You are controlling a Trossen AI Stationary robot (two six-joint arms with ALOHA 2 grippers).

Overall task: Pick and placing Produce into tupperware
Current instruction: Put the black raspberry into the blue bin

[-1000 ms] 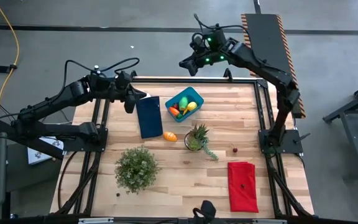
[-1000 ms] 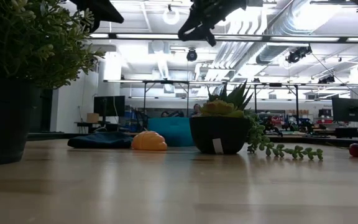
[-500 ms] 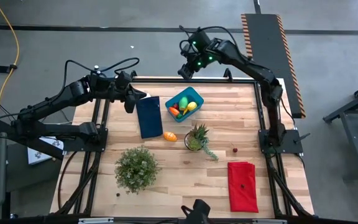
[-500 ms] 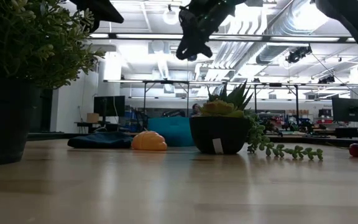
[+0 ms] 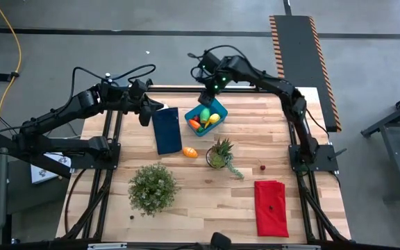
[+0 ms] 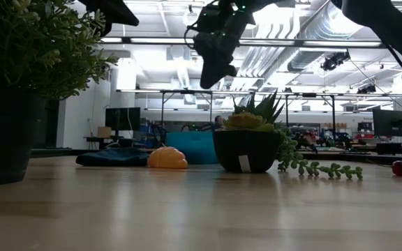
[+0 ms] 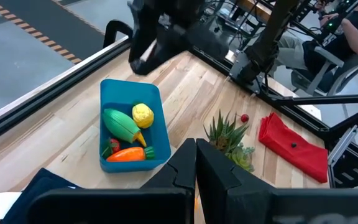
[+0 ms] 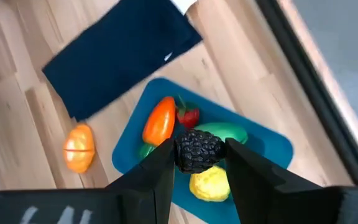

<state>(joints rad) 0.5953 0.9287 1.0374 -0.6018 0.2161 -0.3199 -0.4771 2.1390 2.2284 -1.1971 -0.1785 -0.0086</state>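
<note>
Four toy pieces lie inside the blue tupperware: green oval, yellow lemon, orange carrot and a small red piece.

Tupperware: landmark; stands on the wooden desk toward its far edge.

Orange oval: loose on the desk, just in front of the tupperware, outside its walls.

Dark blue cloth: flat on the desk, beside the tupperware on the left-arm side.

Spiky plant in small pot: on the desk in front of the tupperware, beside the orange oval.

Bushy potted plant: well in front of the tupperware, toward the near edge.

Red cloth: far from the tupperware, near corner on the right-arm side. Small red item lies between it and the spiky plant.

Right gripper: raised directly over the tupperware, fingers clamped on a dark, bumpy berry-like piece, above the lemon.

Left gripper: raised beyond the dark blue cloth, away from the tupperware; fingers pressed together, holding nothing.
</note>
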